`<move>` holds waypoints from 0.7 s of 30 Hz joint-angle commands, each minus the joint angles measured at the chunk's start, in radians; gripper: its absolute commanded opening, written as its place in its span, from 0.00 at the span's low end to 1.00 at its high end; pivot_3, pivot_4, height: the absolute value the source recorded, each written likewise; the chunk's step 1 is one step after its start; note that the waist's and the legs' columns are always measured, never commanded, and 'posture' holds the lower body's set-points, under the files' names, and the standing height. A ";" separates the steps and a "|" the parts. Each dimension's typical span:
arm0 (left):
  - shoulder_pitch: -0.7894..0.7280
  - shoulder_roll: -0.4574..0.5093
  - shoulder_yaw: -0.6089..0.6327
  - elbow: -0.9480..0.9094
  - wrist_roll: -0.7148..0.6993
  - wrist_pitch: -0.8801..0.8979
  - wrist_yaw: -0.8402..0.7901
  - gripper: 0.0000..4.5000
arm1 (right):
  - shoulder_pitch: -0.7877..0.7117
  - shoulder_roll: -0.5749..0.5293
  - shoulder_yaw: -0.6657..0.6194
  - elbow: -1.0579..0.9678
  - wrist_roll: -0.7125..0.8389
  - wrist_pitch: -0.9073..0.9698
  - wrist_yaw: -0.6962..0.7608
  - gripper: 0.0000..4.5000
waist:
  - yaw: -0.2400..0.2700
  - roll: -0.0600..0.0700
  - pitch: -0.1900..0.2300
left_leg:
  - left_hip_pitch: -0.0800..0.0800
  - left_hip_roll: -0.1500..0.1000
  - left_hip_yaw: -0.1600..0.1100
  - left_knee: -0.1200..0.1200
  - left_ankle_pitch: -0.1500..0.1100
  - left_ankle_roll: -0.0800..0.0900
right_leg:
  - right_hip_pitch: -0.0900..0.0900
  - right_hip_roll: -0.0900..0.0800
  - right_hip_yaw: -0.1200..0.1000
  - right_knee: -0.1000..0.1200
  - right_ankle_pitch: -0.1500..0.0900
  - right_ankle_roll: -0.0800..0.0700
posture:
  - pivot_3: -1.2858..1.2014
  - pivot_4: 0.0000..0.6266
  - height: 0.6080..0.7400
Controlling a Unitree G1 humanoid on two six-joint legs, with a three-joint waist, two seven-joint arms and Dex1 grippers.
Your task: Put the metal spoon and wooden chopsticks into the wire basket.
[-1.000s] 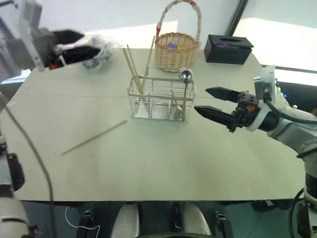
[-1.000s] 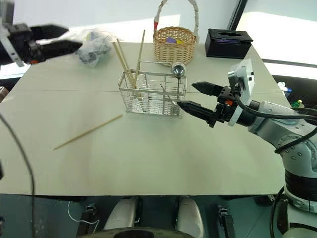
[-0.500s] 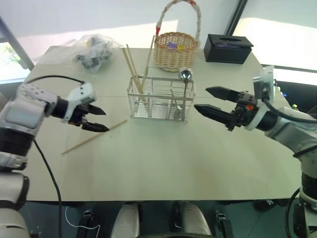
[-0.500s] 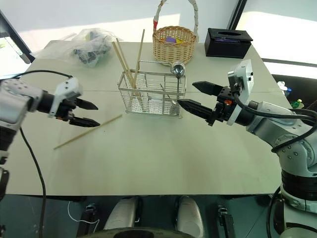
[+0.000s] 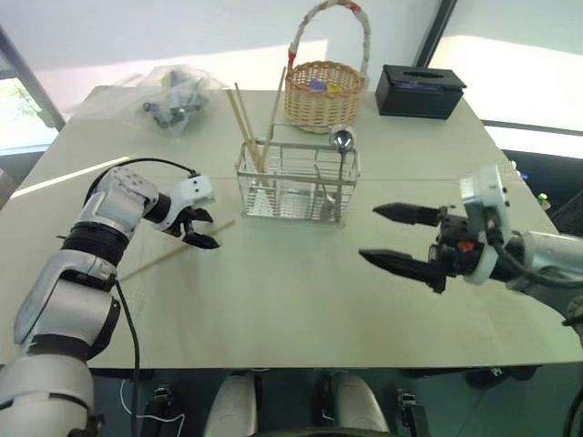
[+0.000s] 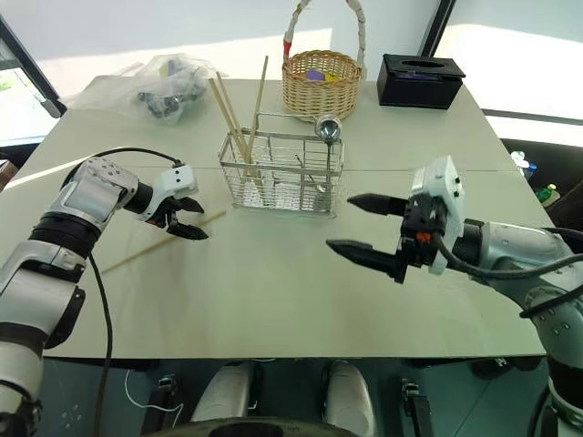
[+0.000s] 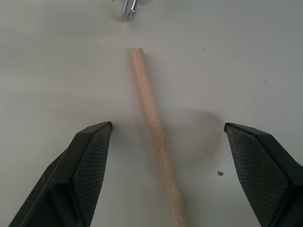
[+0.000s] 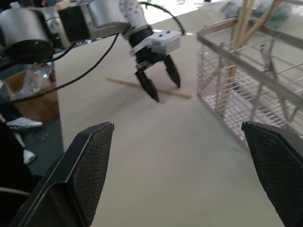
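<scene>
Right gripper (image 5: 393,237) nearest, above table (image 5: 291,309), fingers spread wide, empty.
Left gripper (image 5: 202,229) spread, straddling loose chopstick (image 5: 173,253) near its far end, tips at table, not pinching.
Beyond: wire basket (image 5: 296,182) upright, wooden chopsticks (image 5: 244,123) standing in left end, metal spoon (image 5: 342,146) in right end.
Wicker basket (image 5: 323,91), black box (image 5: 419,89), plastic bag (image 5: 178,96) at far edge.
</scene>
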 commanded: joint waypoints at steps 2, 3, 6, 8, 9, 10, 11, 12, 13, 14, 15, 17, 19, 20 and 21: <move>-0.010 -0.019 0.001 0.049 0.037 0.010 -0.013 0.77 | 0.002 -0.016 -0.014 -0.029 -0.025 -0.040 0.030 1.00 | -0.002 0.000 -0.001 | 0.000 0.000 0.000 0.000 0.000 0.000 | 0.000 0.000 0.000 0.000 -0.001 -0.002 | 0.52 0.24 0.79; -0.012 -0.022 0.008 0.050 0.035 0.015 -0.020 0.69 | -0.004 -0.013 -0.012 -0.023 -0.026 -0.042 0.028 1.00 | -0.004 0.000 -0.001 | 0.000 0.000 0.000 0.000 0.000 0.000 | 0.000 0.000 0.000 0.000 -0.001 -0.001 | 0.52 0.24 0.79; -0.013 -0.024 0.021 0.052 0.045 0.017 -0.021 0.36 | -0.012 -0.009 -0.009 -0.014 -0.028 -0.046 0.027 1.00 | -0.004 0.000 -0.001 | 0.000 0.000 0.000 0.000 0.000 0.000 | 0.000 0.000 0.000 0.000 0.000 0.000 | 0.52 0.24 0.79; -0.011 -0.025 0.027 0.050 0.049 0.020 -0.022 0.13 | -0.010 -0.012 -0.006 -0.012 -0.033 -0.050 0.035 1.00 | -0.004 0.000 -0.001 | 0.000 0.000 0.000 0.000 -0.001 0.002 | 0.000 0.000 0.000 0.000 0.001 0.001 | 0.52 0.24 0.79; -0.010 -0.024 0.032 0.047 0.049 0.026 -0.022 0.01 | -0.007 -0.016 -0.003 -0.011 -0.038 -0.053 0.043 1.00 | -0.004 0.000 -0.001 | 0.000 0.000 0.000 0.000 -0.002 0.003 | -0.001 0.000 0.000 0.000 0.001 0.001 | 0.52 0.24 0.79; -0.008 -0.024 0.037 0.044 0.048 0.034 -0.023 0.01 | -0.004 -0.018 -0.002 -0.011 -0.044 -0.056 0.050 1.00 | -0.004 0.000 -0.001 | 0.000 0.000 0.000 0.000 -0.002 0.003 | 0.000 0.000 0.000 0.000 0.001 0.001 | 0.52 0.24 0.79; -0.006 -0.022 0.042 0.042 0.046 0.043 -0.023 0.01 | -0.003 -0.018 0.001 -0.011 -0.048 -0.058 0.056 1.00 | -0.004 0.000 -0.001 | 0.000 0.000 0.000 0.000 -0.002 0.004 | 0.000 0.000 0.000 0.000 0.001 0.001 | 0.52 0.24 0.79; -0.004 -0.020 0.049 0.039 0.045 0.052 -0.017 0.01 | -0.003 -0.018 0.003 -0.010 -0.051 -0.059 0.060 1.00 | -0.004 0.000 -0.001 | 0.000 0.000 0.000 0.000 -0.002 0.004 | -0.001 0.000 0.000 0.000 0.001 0.001 | 0.52 0.24 0.79; -0.003 -0.018 0.056 0.040 0.045 0.061 -0.005 0.01 | -0.004 -0.018 0.005 -0.009 -0.054 -0.061 0.065 1.00 | -0.004 0.000 -0.001 | 0.000 0.000 0.000 0.000 -0.002 0.004 | -0.001 0.000 0.000 0.000 0.001 0.001 | 0.52 0.24 0.79; -0.003 -0.018 0.065 0.040 0.042 0.071 0.005 0.01 | -0.006 -0.018 0.007 -0.007 -0.058 -0.062 0.070 1.00 | -0.005 0.000 -0.001 | 0.000 0.000 0.000 0.000 -0.002 0.004 | -0.001 0.000 0.000 0.000 0.001 0.001 | 0.52 0.24 0.79; -0.003 -0.017 0.071 0.040 0.040 0.079 0.012 0.01 | -0.007 -0.018 0.007 -0.006 -0.060 -0.063 0.074 1.00 | -0.006 0.000 -0.001 | 0.000 0.000 0.000 0.000 -0.002 0.004 | -0.001 0.000 0.000 0.000 0.001 0.001 | 0.52 0.24 0.79; 0.001 -0.011 0.090 0.033 0.029 0.091 0.021 0.01 | -0.010 -0.017 0.007 -0.001 -0.064 -0.064 0.080 1.00 | -0.006 0.000 -0.001 | 0.000 0.000 0.000 0.000 -0.002 0.004 | -0.001 0.000 0.000 0.000 0.001 0.001 | 0.52 0.24 0.79; -0.002 0.002 0.158 0.019 -0.005 0.120 0.081 0.01 | -0.011 -0.019 0.007 0.010 -0.079 -0.070 0.089 1.00 | -0.007 0.000 -0.001 | 0.000 0.000 0.000 0.000 -0.002 0.004 | -0.001 0.000 0.000 0.000 0.001 0.001 | 0.52 0.24 0.79; -0.002 0.007 0.188 0.012 -0.017 0.128 0.111 0.01 | -0.010 -0.019 0.007 0.013 -0.084 -0.073 0.092 1.00 | -0.007 0.000 -0.001 | 0.000 0.000 0.000 0.000 -0.002 0.004 | -0.001 0.000 0.000 0.000 0.001 0.001 | 0.52 0.24 0.79; -0.008 0.011 0.229 0.004 -0.032 0.147 0.159 0.01 | -0.009 -0.020 0.005 0.016 -0.086 -0.074 0.095 1.00 | -0.007 0.000 0.000 | 0.000 0.000 0.000 0.000 -0.002 0.004 | -0.001 0.000 0.000 0.001 0.001 0.002 | 0.52 0.24 0.79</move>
